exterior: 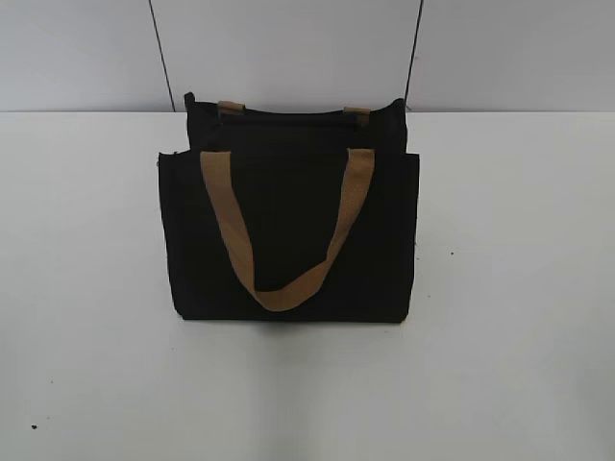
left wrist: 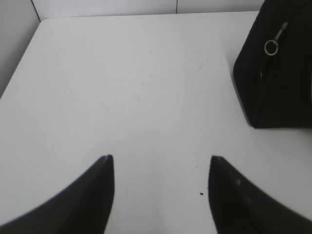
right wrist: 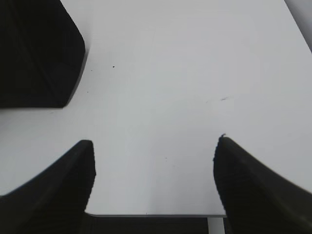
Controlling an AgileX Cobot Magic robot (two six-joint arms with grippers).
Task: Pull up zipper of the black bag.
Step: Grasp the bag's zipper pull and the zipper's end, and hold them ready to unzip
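Black fabric fills the middle of the white table (exterior: 86, 288): the black bag (exterior: 288, 240) stands upright near the far edge, its front tan handle (exterior: 288, 240) drooping in a loop down the front pocket panel, the second handle's ends (exterior: 231, 108) just showing above the top edge. Neither of my arms appears in the exterior view.

From my left wrist, my left gripper (left wrist: 161, 168) hangs over bare tabletop with its fingers spread wide, holding nothing; the bag's end (left wrist: 273, 83) stands well apart at upper right, and the zipper's silver pull tab (left wrist: 275, 40) with its ring lies against that side. How far the zipper is run I cannot tell.

My right gripper (right wrist: 153, 151) is likewise parted and empty near the table's front edge, the bag's other end (right wrist: 39, 53) at upper left, clear of both fingers.
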